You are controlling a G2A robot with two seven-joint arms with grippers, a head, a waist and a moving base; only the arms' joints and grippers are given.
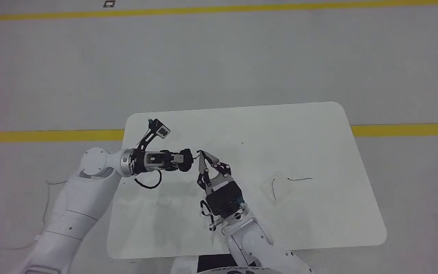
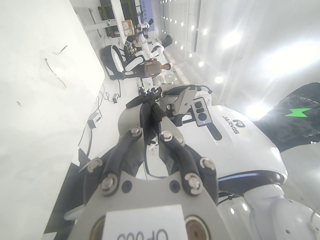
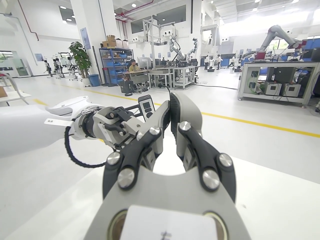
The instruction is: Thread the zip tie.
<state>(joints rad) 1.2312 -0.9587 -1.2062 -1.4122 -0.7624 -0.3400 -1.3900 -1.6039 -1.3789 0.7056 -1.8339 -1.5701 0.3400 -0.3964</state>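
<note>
Looking down from above, the two arms meet around 9 o'clock of the middle of the tabletop [image 1: 308,137]. The left pincer [image 1: 186,159] comes in from 9 o'clock and the right pincer [image 1: 203,163] from 6 o'clock, with their tips almost touching. That tip-to-tip stance fits a threading step, where one end must be brought to the other. Toward 4 o'clock from them, well apart, two loose black strands [image 1: 274,188] lie flat on the white surface, and neither arm touches them.

From the left wrist, the left pincer [image 2: 150,108] is pressed together. The zip tie [image 2: 147,168] shows as a thin dark line curving away behind its fingers. It seems pinched there, though the exact contact is hidden. The right arm's tip sits just beyond, close enough to feed one end to the other.

From the right wrist, the right pincer [image 3: 170,106] is likewise pressed together, pinching the zip tie [image 3: 168,89]. Its thin end pokes out past the pads. Gripping so near the end probably keeps the floppy tail stiff enough to aim. I cannot tell whether the tail has entered the head.
</note>
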